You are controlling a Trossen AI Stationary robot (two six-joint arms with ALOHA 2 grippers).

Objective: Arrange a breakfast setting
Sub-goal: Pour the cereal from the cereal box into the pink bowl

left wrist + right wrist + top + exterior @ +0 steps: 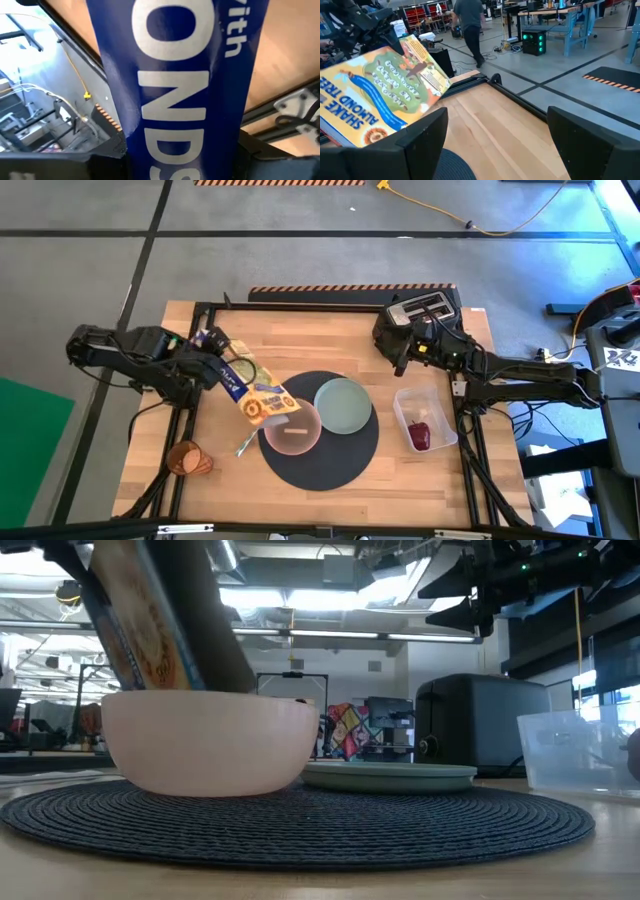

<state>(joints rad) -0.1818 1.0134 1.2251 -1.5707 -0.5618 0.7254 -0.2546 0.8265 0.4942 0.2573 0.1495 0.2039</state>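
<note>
A round dark-grey mat (330, 465) lies at the table's middle. On it stand a pink bowl (292, 432) and a pale-green plate (343, 405). My left gripper (215, 370) is shut on a colourful cereal box (258, 395), which slants down over the bowl's left rim. A metal spoon (245, 445) lies by the mat's left edge. An amber cup (188, 460) lies on its side at the near left. A red fruit (420, 435) sits in a clear tub (440, 405). My right gripper (495, 150) is open and empty near the toaster. No toast slice shows. My left gripper pinches the cereal box between its two fingers, one on each broad face, and the blue narrow side (185, 85) faces the wrist. The hold is at the box's upper end (228, 368). The box is lifted clear and tilted, its lower end (280, 410) over the pink bowl.
A black toaster (425, 308) stands at the far right of the table, beside my right gripper. The clear tub stands right of the mat. Bare wood lies along the near edge and at the far middle. A person walks in the room beyond (467, 25).
</note>
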